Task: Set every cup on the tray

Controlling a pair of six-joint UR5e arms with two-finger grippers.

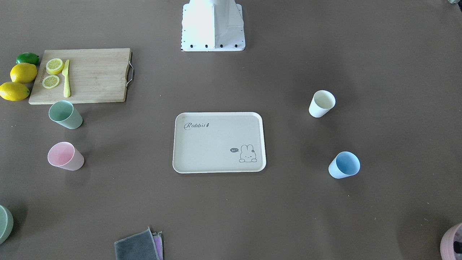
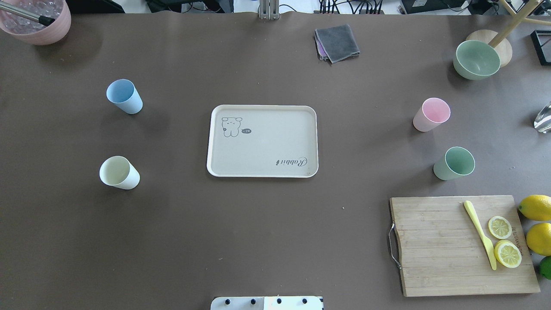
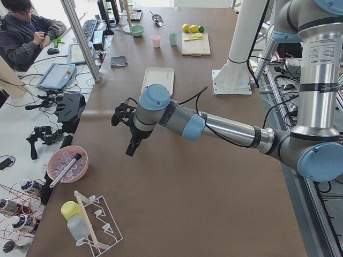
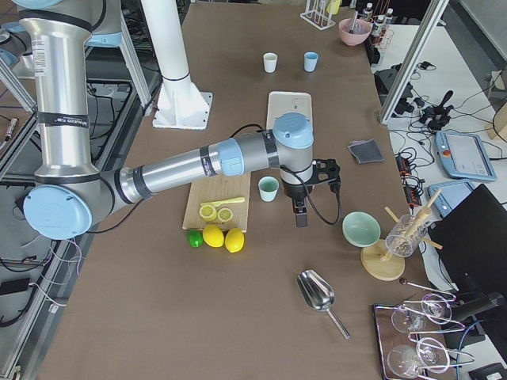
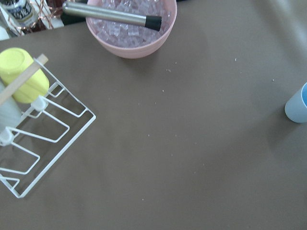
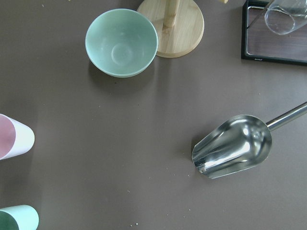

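The beige Rabbit tray (image 2: 267, 146) lies empty at the table's middle. The light blue cup (image 2: 124, 96) and the cream-white cup (image 2: 119, 172) stand upright to its left. The pink cup (image 2: 431, 114) and the mint green cup (image 2: 454, 163) stand upright to its right. My left gripper (image 3: 131, 147) hangs above the table beyond the blue cup (image 5: 297, 104). My right gripper (image 4: 301, 215) hangs high above the table between the mint cup (image 4: 268, 188) and the metal scoop. Both grippers show only in the side views, and both are open.
A bamboo cutting board (image 2: 439, 245) with lemon slices and a yellow knife lies near right, with whole lemons (image 2: 536, 206) beside it. A mint bowl (image 2: 477, 59), grey cloth (image 2: 337, 42), pink ice bowl (image 2: 38, 21), metal scoop (image 6: 232, 146) and wire rack (image 5: 33, 139) stand around the edges.
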